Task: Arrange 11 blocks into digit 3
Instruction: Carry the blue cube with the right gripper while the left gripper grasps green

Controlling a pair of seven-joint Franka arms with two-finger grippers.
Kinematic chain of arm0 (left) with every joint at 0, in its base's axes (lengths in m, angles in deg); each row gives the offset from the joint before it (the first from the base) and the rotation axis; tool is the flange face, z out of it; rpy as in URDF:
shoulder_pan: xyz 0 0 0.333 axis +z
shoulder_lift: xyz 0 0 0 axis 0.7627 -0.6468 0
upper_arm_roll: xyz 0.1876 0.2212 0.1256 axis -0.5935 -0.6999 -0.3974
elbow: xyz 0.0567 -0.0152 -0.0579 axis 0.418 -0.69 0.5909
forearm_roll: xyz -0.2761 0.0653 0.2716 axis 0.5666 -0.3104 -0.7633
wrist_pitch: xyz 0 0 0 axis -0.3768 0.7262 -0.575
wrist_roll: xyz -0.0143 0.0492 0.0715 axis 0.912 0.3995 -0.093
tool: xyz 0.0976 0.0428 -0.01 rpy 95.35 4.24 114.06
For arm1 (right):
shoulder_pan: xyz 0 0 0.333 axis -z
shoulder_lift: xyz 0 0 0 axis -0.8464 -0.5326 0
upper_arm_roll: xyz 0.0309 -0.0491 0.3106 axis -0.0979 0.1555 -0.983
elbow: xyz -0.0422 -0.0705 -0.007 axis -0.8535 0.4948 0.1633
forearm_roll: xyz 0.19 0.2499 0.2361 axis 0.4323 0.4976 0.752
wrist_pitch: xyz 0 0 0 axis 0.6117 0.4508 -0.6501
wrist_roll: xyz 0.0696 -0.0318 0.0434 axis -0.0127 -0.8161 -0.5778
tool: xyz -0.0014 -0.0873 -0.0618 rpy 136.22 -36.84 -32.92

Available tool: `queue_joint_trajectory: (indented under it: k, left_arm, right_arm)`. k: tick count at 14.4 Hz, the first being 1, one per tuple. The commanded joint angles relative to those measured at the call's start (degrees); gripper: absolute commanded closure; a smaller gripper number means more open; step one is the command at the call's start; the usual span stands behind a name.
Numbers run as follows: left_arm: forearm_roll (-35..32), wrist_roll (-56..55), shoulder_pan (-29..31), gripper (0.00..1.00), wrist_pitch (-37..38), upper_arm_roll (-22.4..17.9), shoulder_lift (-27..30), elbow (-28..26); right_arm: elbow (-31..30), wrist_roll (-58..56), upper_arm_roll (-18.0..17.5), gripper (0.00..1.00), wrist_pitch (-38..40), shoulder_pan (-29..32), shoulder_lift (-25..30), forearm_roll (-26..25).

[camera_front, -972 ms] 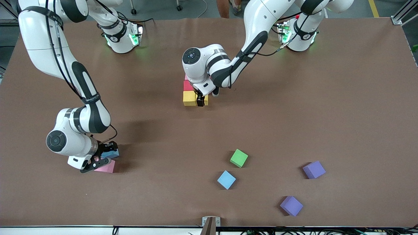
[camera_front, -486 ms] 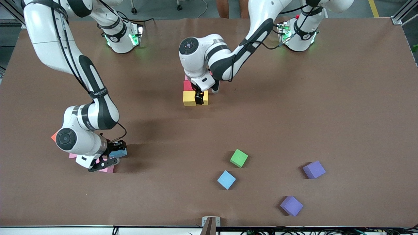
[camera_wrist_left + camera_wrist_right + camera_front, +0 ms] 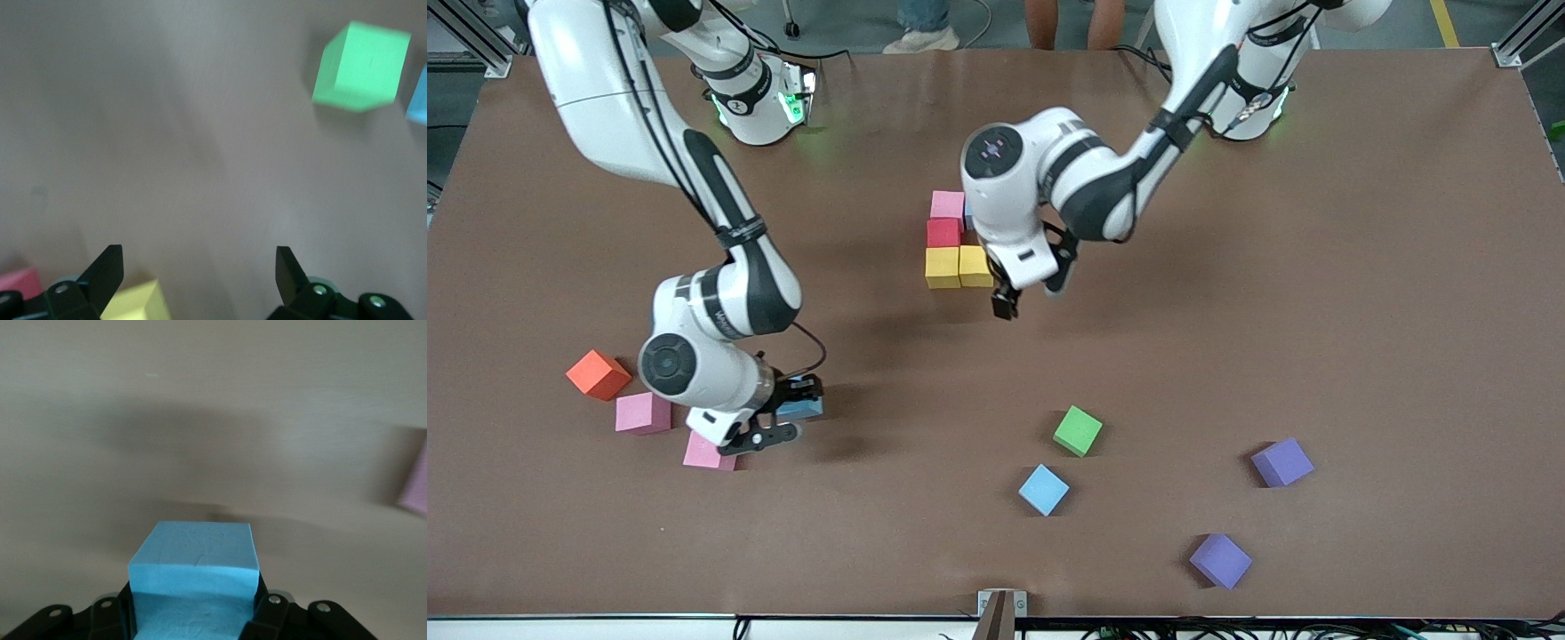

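**Both arms lifted clear**

Since earlier, left tool (image 3: 1005,307), jaws wide and empty, left the partial digit 3 (image 3: 958,242) at upper centre of the surface (image 3: 1360,267). Right tool (image 3: 783,420), lower left, grips a light blue block (image 3: 800,409); a loose grip risks dropping it.

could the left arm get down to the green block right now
Probably yes. The left gripper is open and holds nothing, and the green block stands alone on bare table, with only the loose blue block close by.

No readable text anywhere — small print on the right arm's (image 3: 729,213) forearm band too tiny to make out, blocks and table unmarked.
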Motion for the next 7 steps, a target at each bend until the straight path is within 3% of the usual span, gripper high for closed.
queue_joint_trajectory:
  k: [1, 5, 7]
  left_arm:
    - [-0.87, 4.33, 4.37, 0.0, 0.0, 0.39, 0.43, -0.48]
    - [-1.48, 8.47, 9.22, 0.0, -3.86, 0.39, -3.07, 2.14]
    - [-5.24, 11.28, 11.32, 0.0, -9.81, 0.3, -5.71, 2.68]
  right_arm:
    - [0.61, 7.92, 0.43, 0.62, 0.86, -4.77, 0.85, 3.18]
    - [0.0, 20.14, 0.43, 0.62, -0.02, -12.85, 0.59, 3.98]
    - [-0.18, 25.5, 0.43, 0.62, -0.02, -14.88, 0.76, 4.16]
